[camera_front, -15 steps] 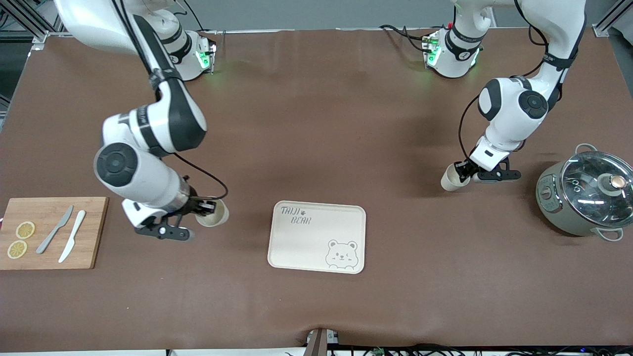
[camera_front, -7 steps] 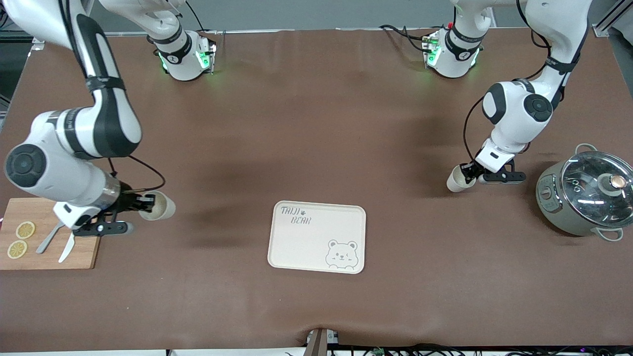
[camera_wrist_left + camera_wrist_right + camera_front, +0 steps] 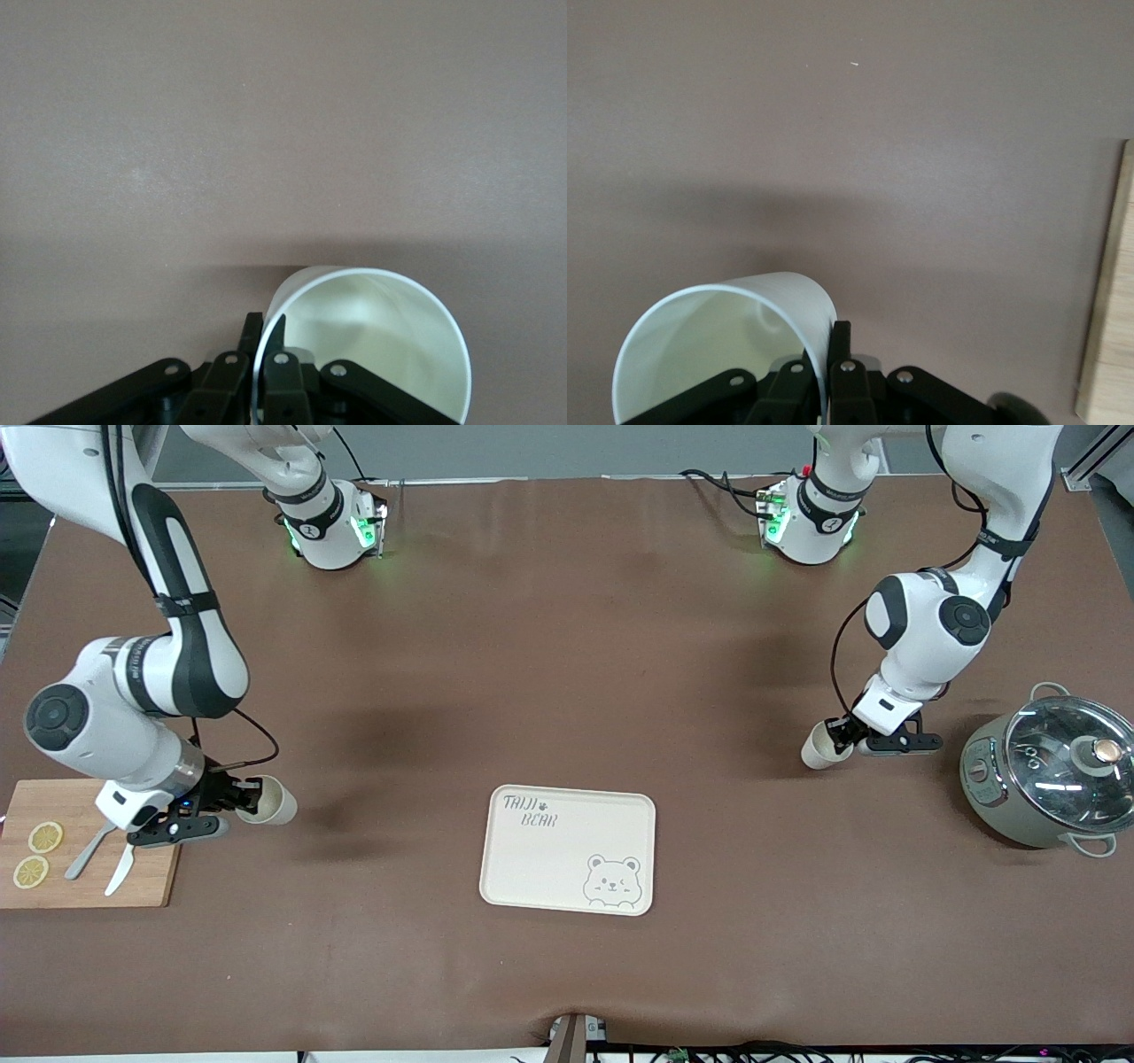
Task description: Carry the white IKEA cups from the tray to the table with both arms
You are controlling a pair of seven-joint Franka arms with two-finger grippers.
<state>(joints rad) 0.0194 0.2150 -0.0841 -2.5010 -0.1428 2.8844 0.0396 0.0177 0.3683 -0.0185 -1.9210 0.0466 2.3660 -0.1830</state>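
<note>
Fingers of right gripper [image 3: 824,372] pinch rim wall of right cup [image 3: 268,801], one inside, one outside; left gripper [image 3: 266,367] same on left cup [image 3: 818,746].
Cups look light, stiff, smooth; thin-wall pinch could slip or tilt.
Under fingers: bare matte table [image 3: 549,673].
Cutting board [image 3: 151,864] beside right fingers; pot [image 3: 1050,771] near left.
Tray [image 3: 567,849] between, empty.

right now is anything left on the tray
No. The tray shows only its printed bear face and lettering. Both cups are off it: one in the right tool, the other in the left tool.
</note>
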